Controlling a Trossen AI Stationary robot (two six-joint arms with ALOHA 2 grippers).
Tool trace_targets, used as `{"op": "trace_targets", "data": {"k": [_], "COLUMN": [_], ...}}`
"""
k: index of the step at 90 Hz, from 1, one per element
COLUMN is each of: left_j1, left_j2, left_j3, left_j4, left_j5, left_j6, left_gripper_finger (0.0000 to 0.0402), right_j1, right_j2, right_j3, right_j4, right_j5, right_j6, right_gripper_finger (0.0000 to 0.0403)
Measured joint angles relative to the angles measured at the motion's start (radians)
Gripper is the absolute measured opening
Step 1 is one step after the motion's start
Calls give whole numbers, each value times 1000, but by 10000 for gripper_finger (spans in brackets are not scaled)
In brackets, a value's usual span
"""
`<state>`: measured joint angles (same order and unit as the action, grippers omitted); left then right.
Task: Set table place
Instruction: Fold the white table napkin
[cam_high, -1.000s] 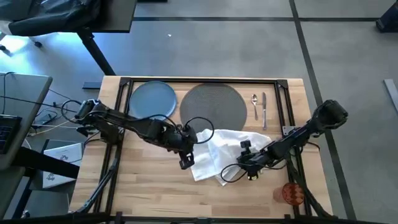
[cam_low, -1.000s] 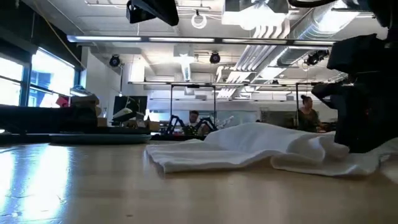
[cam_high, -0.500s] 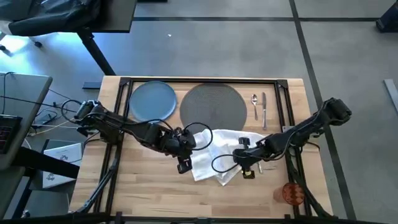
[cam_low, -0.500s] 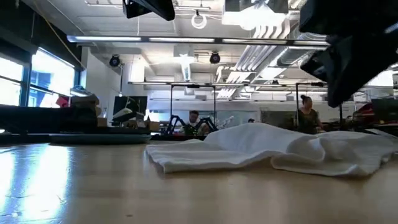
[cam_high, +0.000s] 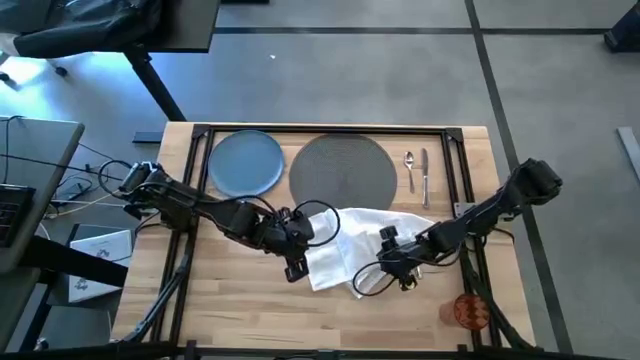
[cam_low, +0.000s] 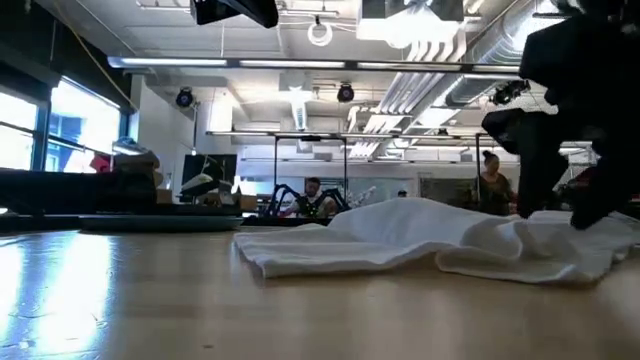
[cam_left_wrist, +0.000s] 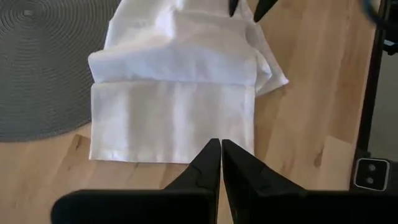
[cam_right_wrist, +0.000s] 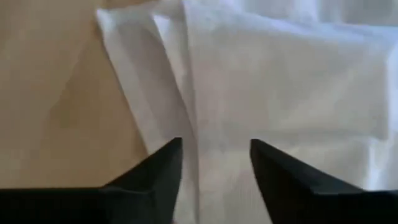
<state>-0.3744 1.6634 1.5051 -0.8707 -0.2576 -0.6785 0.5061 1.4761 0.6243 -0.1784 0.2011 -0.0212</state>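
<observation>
Napkin (cam_high: 345, 248) lying rumpled mid-surface (cam_high: 230, 310) just below the mat (cam_high: 343, 168), right end effector (cam_right_wrist: 214, 158) hovering over its edge with fingers apart, left end effector (cam_left_wrist: 221, 152) pinched closed, holding nothing, beside its opposite edge

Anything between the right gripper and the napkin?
Nothing visible. The right gripper, jaws open, hangs directly over the crumpled white cloth napkin on the pale wood table; only bare cloth shows between its fingers.
</observation>
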Motion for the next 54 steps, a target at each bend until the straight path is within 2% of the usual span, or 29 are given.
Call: {"op": "trace_targets", "data": {"k": [7, 15, 27, 37, 54], "left_j1": [-9, -16, -25, -29, -28], "left_j2": [0, 0, 0, 0, 0], "left_j3": [0, 0, 0, 0, 0], "left_j4": [-1, 0, -1, -1, 1], "left_j5": [10, 15, 19, 20, -7], "left_j6": [-2, -13, -35, -36, -28], "left_gripper_finger": [0, 0, 0, 0, 0], "right_j1": [3, 0, 0, -13, -92], "right_j2": [36, 70, 81, 62, 28], "right_j3": [5, 15, 70, 144, 303], "right_j4": [10, -18, -96, -193, -450], "right_j5": [50, 139, 237, 242, 244], "right_j6": [-30, -30, -32, -45, 62], "right_gripper_finger": [201, 175, 94, 18, 1]}}
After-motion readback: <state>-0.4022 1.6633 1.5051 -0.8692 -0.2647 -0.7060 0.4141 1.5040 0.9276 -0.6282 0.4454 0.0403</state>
